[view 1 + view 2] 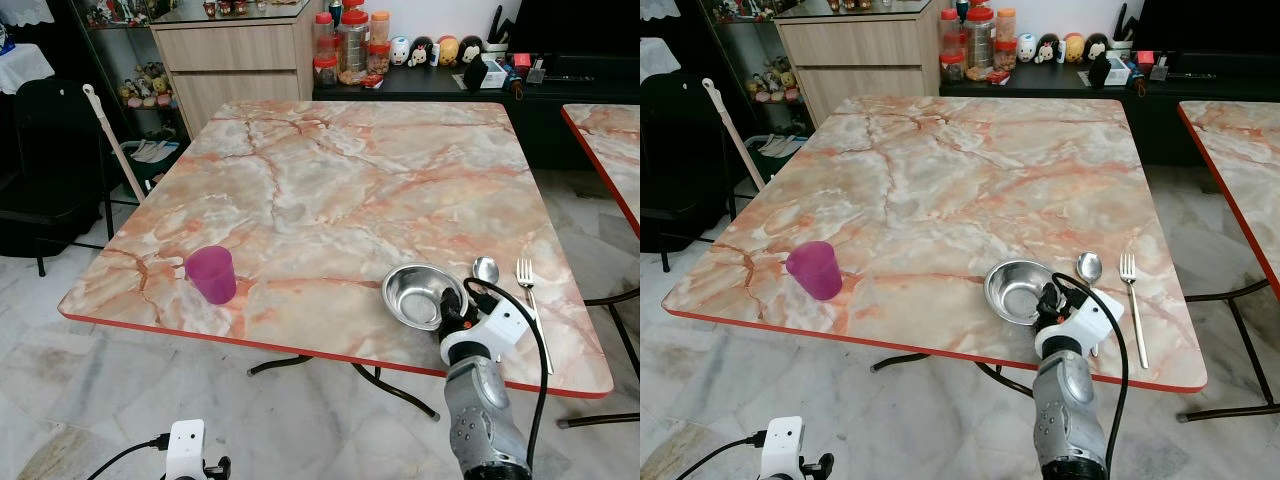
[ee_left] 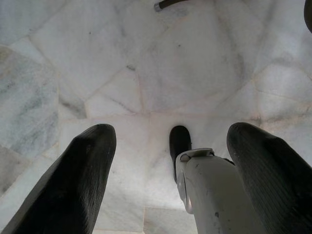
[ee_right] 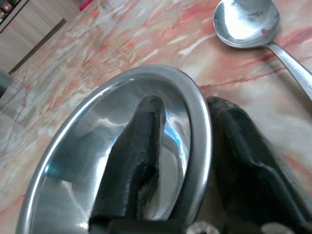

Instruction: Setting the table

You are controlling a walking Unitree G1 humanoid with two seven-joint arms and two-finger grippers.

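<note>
The steel bowl (image 1: 417, 295) sat near the tabletop's (image 1: 330, 190) front edge, its rim between the right claw's open fingers. A spoon (image 1: 485, 271) and fork (image 1: 530, 295) lay beside the bowl; a purple cup (image 1: 211, 274) stood well apart. The left claw (image 2: 170, 170) hung spread over the floor (image 2: 146, 58).

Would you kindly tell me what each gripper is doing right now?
Left gripper: open, holding nothing, hanging over the floor.
Right gripper: open around the bowl rim, one finger inside, one outside.
</note>
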